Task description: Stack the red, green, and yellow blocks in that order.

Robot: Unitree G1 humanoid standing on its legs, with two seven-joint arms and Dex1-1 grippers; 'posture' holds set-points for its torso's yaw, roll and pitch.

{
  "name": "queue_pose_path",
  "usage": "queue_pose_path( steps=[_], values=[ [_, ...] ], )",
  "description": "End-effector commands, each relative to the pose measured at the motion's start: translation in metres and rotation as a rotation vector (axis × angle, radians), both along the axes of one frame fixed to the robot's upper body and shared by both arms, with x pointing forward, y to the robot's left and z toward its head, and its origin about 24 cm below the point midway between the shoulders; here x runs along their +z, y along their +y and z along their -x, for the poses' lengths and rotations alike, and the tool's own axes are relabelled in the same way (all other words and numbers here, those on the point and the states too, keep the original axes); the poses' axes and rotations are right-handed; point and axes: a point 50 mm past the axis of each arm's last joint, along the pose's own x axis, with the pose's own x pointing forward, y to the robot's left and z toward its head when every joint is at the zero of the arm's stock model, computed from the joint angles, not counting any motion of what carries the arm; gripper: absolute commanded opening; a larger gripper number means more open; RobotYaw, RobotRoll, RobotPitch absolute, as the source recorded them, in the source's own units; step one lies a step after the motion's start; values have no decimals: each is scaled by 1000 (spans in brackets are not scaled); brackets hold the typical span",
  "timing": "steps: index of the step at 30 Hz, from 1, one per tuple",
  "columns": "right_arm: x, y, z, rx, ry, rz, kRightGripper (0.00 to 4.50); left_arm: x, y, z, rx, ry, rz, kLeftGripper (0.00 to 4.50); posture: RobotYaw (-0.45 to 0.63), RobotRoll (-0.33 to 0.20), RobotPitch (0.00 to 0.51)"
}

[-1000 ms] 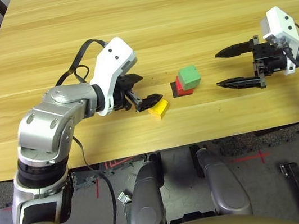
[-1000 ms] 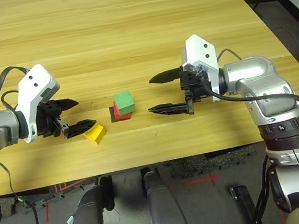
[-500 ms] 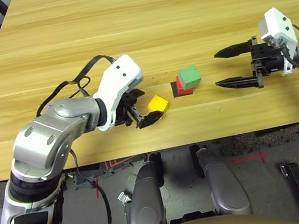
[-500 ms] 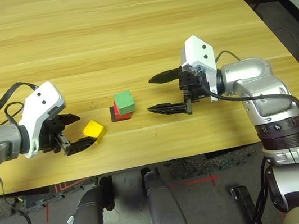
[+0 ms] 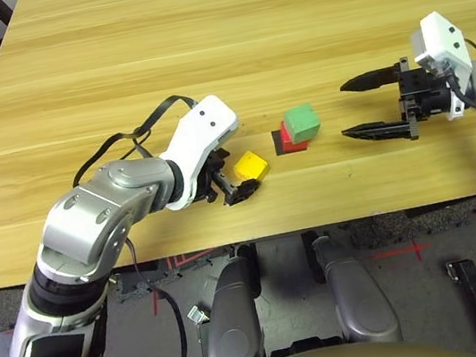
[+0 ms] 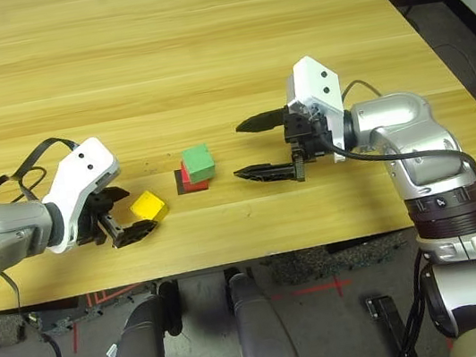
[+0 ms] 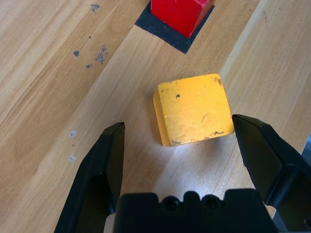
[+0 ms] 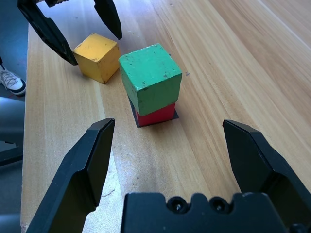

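The left gripper (image 5: 232, 179) sits low over the table (image 5: 226, 44) near its front edge, its two black fingers spread wide and holding nothing; the yellow block (image 5: 251, 167) lies between the fingertips, resting on the wood and a little skewed to the grain; in the left wrist view one finger (image 7: 265, 150) is right at the corner of the yellow block (image 7: 194, 109), though contact cannot be made out, while the other finger (image 7: 104, 160) stands apart from it with bare wood between.

Just to the right of the yellow block is a flat black square patch (image 5: 279, 143) on the table; the red block (image 5: 290, 137) stands on that patch; the green block (image 5: 301, 121) sits on top of the red one, turned slightly so its edges do not line up with the block below; the yellow block is near this pair but not touching it.

Farther right, well apart from the stack, the right gripper (image 5: 361, 107) hangs above the table with its fingers pointing toward the blocks; its fingers are spread wide and empty; in the right wrist view the green block (image 8: 150, 77) and the red block (image 8: 155, 115) appear between the two fingers but ahead of the tips, with the yellow block (image 8: 96, 57) beyond them.
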Motion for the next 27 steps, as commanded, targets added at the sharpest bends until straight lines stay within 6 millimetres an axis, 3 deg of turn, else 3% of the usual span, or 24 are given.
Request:
queue_pose_path(
  steps=[1, 8, 11, 16, 17, 22, 27],
  values=[
    [1, 0, 2, 2, -13, 14, 4500, -5, -4, -2, 6, 9, -2, 4490, 243, 134, 304],
    [2, -2, 2, -6, -18, 15, 4500, -9, -4, -4, 22, 20, 0, 4490, 241, 132, 305],
    [3, -1, 2, -3, -20, 13, 4500, -10, -4, -4, 24, 26, 5, 3860, 242, 131, 307],
    [4, 0, 0, -1, -25, 12, 4500, -15, -1, -5, 33, 32, -10, 2170, 247, 129, 306],
    [5, 0, -1, -2, -27, 12, 4500, -16, 0, -5, 31, 32, -12, 2028, 247, 128, 305],
    [5, -1, -2, -1, -28, 15, 4500, -13, 4, -9, 13, -8, -28, 2028, 251, 126, 302],
    [5, -2, -2, 6, -25, 23, 4500, 10, 18, -33, 11, -106, -27, 2028, 260, 126, 298]
  ],
)
